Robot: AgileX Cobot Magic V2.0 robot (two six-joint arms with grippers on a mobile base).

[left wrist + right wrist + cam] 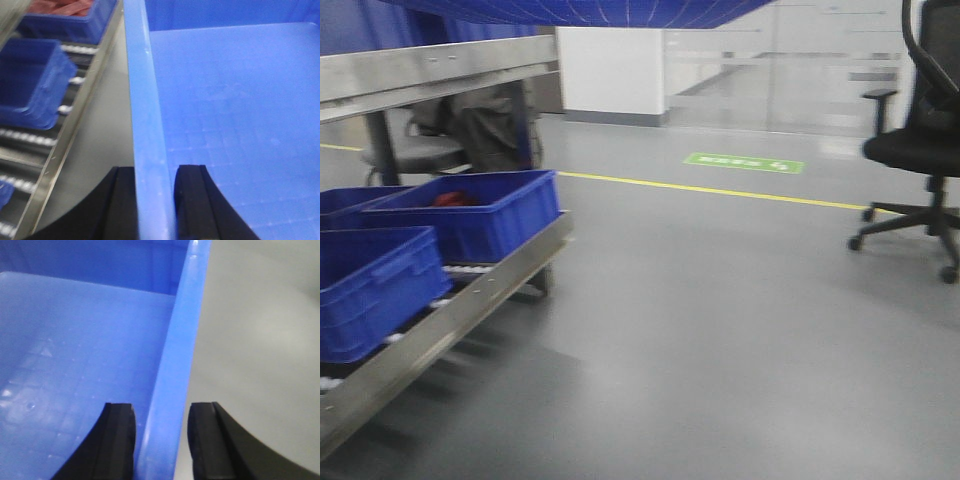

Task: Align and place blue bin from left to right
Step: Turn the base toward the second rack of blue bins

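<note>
The blue bin [580, 10] is held up in the air; only its grid-patterned underside shows along the top edge of the front view. My left gripper [155, 172] is shut on the bin's left rim [142, 100], one black finger outside and one inside over the empty bin floor [235, 100]. My right gripper [162, 410] is shut on the right rim [182, 340], one finger inside over the bin floor [75, 340] and one outside above grey floor.
A metal roller rack [490, 285] stands at the left with other blue crates [470, 210] [370, 280], one holding red items [450, 198]. The rack's upper shelf [430, 70] is at bin height. A black office chair [920, 140] stands at the right at a yellow floor line [720, 190].
</note>
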